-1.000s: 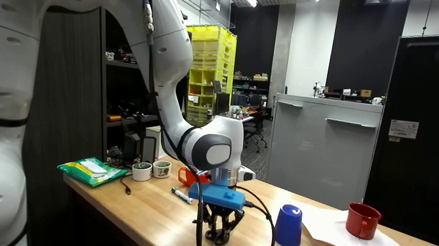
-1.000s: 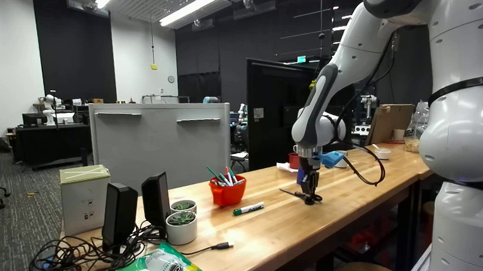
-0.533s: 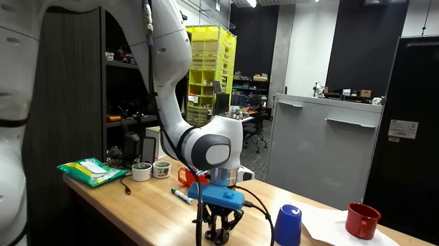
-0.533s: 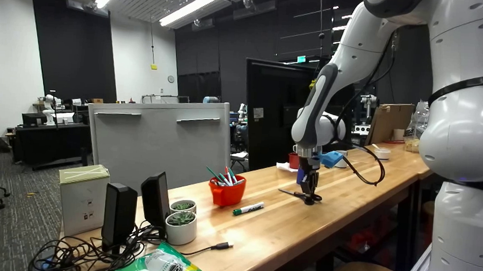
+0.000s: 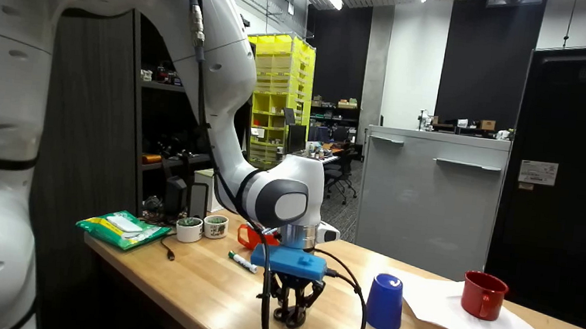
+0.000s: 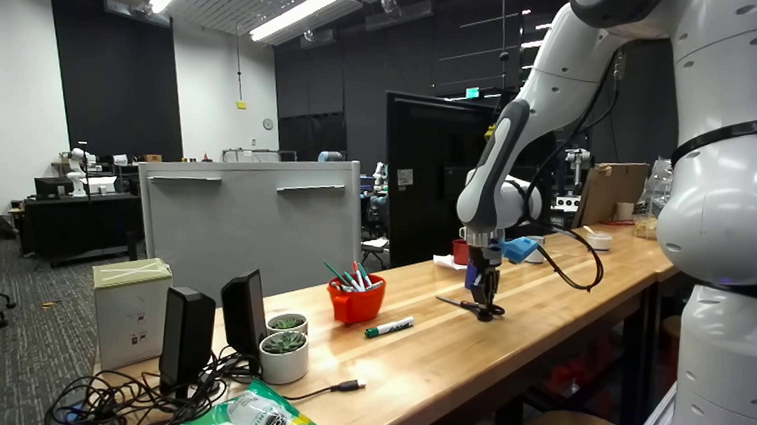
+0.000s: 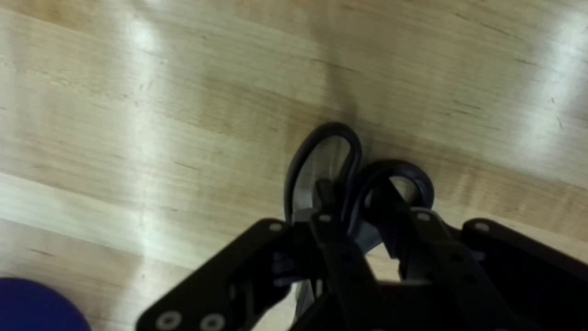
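Observation:
A pair of dark-handled scissors [image 7: 334, 129] is under my gripper [image 7: 356, 197] in the wrist view. One finger reaches into each handle loop, and the inner sides of the loops lie between the fingers. The gripper looks shut on these handles. In both exterior views the gripper [image 5: 290, 310] points down at the wooden table, low over it. The scissors' blades [image 6: 455, 302] lie along the table, pointing away from the table's front edge. The fingers hide part of the handles. An upside-down blue cup [image 5: 385, 303] stands beside the gripper; its edge also shows in the wrist view [image 7: 39, 305].
A red mug [image 5: 483, 296] stands on white paper [image 5: 433, 310]. A green-capped marker [image 6: 389, 327] lies near a red-orange pen holder [image 6: 356, 303]. Plant pots [image 6: 284, 359], black speakers [image 6: 187, 339], cables and a green bag [image 6: 257, 415] are at one end. The gripper's cable loops beside it.
The scissors have shifted very slightly between the fingers, their blade tip moving a few pixels. The arm has stayed almost still.

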{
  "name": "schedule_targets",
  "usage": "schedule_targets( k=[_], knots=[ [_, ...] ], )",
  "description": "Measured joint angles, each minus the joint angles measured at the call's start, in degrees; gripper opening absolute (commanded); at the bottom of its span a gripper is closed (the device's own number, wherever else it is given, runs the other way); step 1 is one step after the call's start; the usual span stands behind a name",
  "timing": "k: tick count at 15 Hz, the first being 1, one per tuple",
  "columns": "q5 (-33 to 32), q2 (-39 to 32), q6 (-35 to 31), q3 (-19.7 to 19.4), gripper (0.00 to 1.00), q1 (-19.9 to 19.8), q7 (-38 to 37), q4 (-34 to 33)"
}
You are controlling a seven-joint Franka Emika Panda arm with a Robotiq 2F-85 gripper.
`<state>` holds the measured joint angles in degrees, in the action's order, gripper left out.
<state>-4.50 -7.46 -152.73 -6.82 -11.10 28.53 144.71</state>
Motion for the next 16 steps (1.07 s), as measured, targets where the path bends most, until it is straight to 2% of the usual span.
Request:
schedule_targets(
  k=[7,8,16],
  knots=[
    [0.0,0.1,0.0,0.0,0.18,0.0,0.0,0.1],
    [0.0,0.1,0.0,0.0,0.10,0.0,0.0,0.1],
    [-2.0,2.2,-2.8,0.1,0.12,0.0,0.0,1.0]
  ],
)
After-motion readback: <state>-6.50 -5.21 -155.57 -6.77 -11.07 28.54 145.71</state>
